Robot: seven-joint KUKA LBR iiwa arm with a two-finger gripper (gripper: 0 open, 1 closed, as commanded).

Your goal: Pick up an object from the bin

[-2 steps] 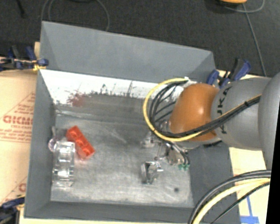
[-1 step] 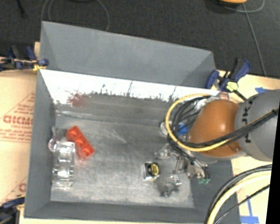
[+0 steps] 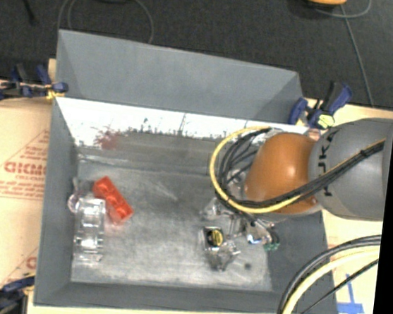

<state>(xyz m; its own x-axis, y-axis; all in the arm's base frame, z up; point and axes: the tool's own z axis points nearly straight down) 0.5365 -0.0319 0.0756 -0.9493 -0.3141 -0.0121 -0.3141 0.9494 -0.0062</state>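
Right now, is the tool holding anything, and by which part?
Cannot tell. The tool is low over the bin's right-centre floor, its grip obscured. The red block and clear plastic piece lie together at left.

You'll find two loose things on the left of the bin's [image 3: 163, 255] floor: a red studded brick [image 3: 113, 199], lying flat and turned diagonally; just below and left of it, seemingly touching it, a clear plastic piece [image 3: 90, 232], glassy and blocky, its long side running toward the near wall.
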